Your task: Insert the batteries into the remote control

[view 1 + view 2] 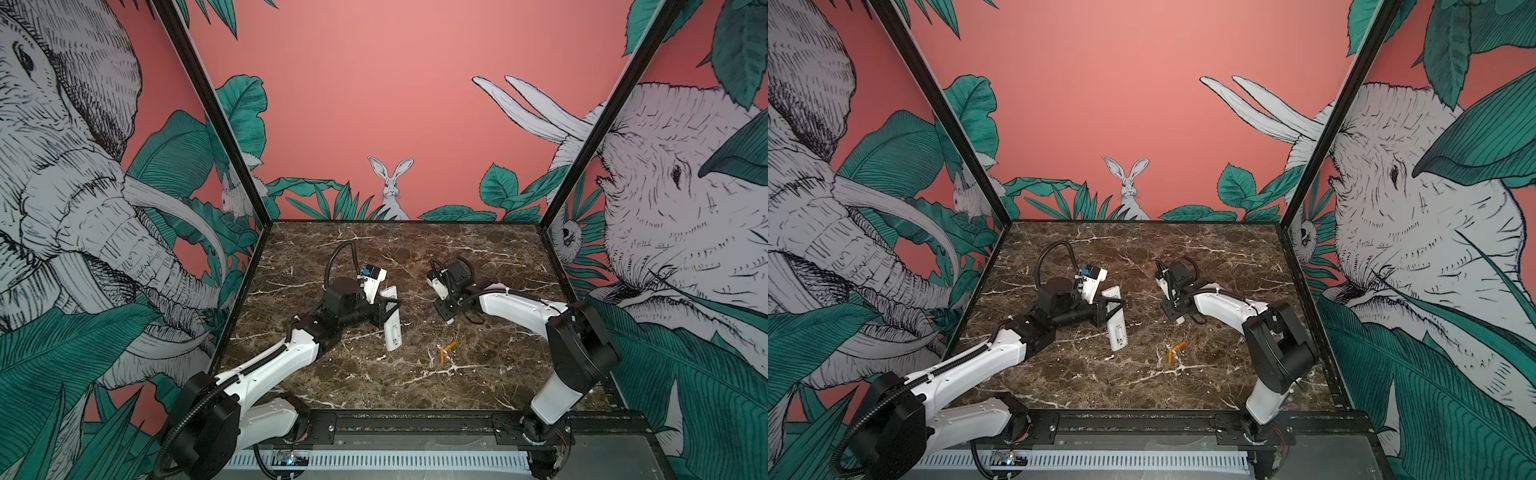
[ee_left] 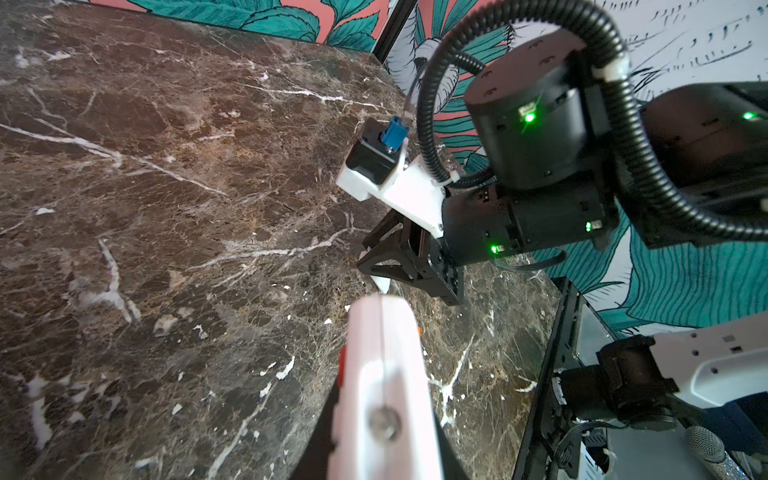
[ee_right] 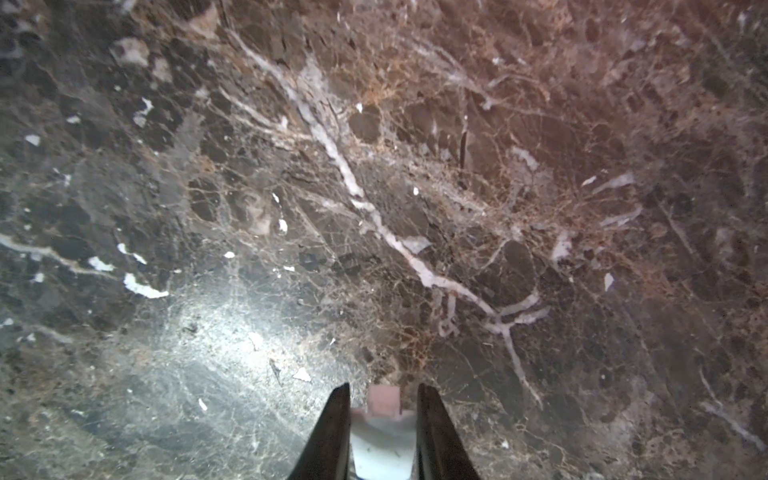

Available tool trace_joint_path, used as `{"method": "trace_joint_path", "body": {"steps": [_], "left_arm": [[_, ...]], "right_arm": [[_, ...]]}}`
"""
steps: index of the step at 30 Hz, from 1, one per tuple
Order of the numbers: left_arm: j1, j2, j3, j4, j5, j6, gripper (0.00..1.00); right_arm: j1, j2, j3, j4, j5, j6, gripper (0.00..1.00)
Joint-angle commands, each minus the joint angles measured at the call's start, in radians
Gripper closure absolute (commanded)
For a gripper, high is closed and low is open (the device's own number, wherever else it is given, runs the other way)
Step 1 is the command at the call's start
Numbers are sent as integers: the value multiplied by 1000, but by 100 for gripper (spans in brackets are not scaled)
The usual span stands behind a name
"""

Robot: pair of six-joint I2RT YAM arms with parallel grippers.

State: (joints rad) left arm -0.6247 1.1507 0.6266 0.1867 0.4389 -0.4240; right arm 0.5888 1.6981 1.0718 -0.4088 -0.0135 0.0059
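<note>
1. In both top views, the left gripper (image 1: 387, 311) (image 1: 1111, 309) is clamped across the far half of the white remote control (image 1: 393, 334) (image 1: 1116, 332). A recess at the remote's near end looks like the open battery bay. The two orange batteries (image 1: 450, 345) (image 1: 1179, 345) lie loose on the marble tabletop (image 1: 374, 386), near the remote and apart from both arms.
2. In the left wrist view, the remote control (image 2: 382, 365) fills the foreground between the left gripper's dark fingers. Beyond it, the right gripper (image 2: 384, 276) pinches a small white piece (image 2: 383, 286).
3. In the right wrist view, the right gripper (image 3: 383, 415) is closed narrowly on that small white piece (image 3: 382, 440), probably the bay's cover, above bare marble.
4. The step in hand appears to be clearing the cover away. The next move calls for setting the piece down, then lowering opened jaws squarely over one battery without rolling it.
</note>
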Motion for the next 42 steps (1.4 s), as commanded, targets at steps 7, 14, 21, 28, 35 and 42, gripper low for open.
{"method": "trace_joint_path", "body": {"steps": [7,14,21,28,35,42], "left_arm": [[4,-26,-28,53,20,13,100],[5,-20,-31,61,5,10,100],[5,-22,-36,69,-4,-1,100],[5,-25,-50,89,-8,-22,100],[5,-50,-66,92,-20,-37,100],[5,-42,-105,151,-24,-47,100]], "right_arm": [[-7,64,50,-36,13,-15,76],[-13,99,40,-22,-2,-6,75],[-17,106,39,-16,-8,-4,67],[-17,64,20,-9,-25,6,53],[-16,-88,-42,-62,-51,37,51],[-10,-303,-203,-35,-158,218,49]]}}
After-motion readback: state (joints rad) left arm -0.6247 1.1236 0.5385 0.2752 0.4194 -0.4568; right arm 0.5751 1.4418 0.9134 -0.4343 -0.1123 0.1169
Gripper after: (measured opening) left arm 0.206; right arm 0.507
